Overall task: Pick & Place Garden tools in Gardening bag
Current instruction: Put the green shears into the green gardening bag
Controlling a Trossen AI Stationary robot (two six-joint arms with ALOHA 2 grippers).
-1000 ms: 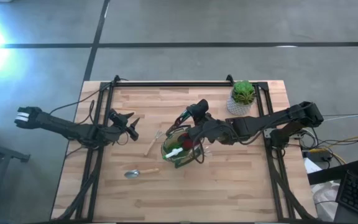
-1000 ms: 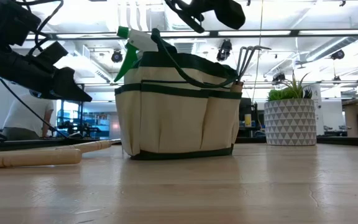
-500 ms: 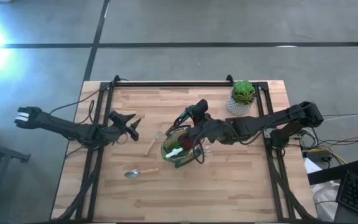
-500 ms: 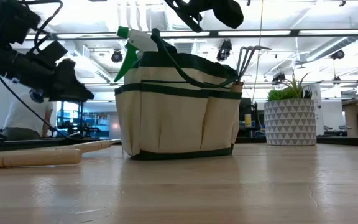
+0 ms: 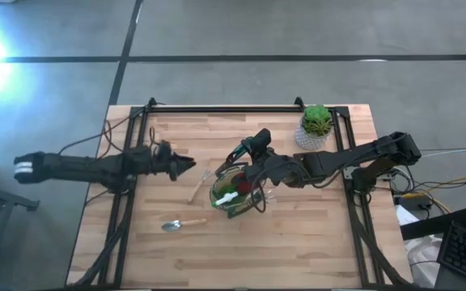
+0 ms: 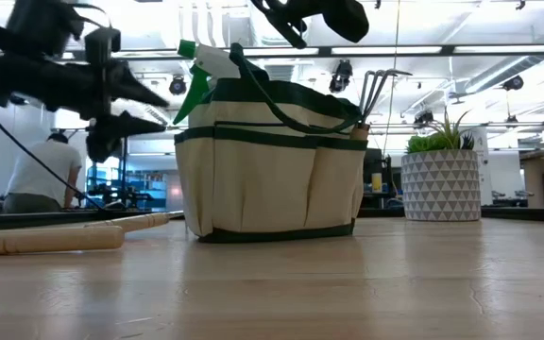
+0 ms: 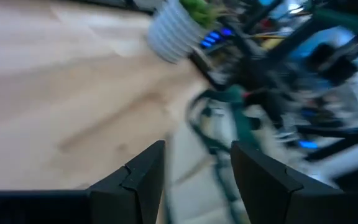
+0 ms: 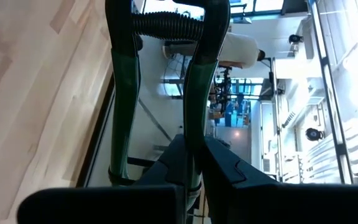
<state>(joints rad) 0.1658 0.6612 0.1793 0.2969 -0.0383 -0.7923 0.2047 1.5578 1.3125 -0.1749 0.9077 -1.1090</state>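
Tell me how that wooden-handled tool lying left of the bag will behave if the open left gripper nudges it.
The wooden-handled tool has a round handle lying flat, so it will probably roll or pivot. It looks stiff and light. The left gripper hovers open above it; the gardening bag alongside may stop it.

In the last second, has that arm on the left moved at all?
Yes. In the high view the left gripper has swung toward the gardening bag, judged against the wooden-handled tool lying still on the table; its jaws are open.

Olive-tan gardening bag [image 6: 270, 170] with dark green rim, white triangle-patterned pot [image 6: 439, 185], pale wooden table [image 5: 298, 234]
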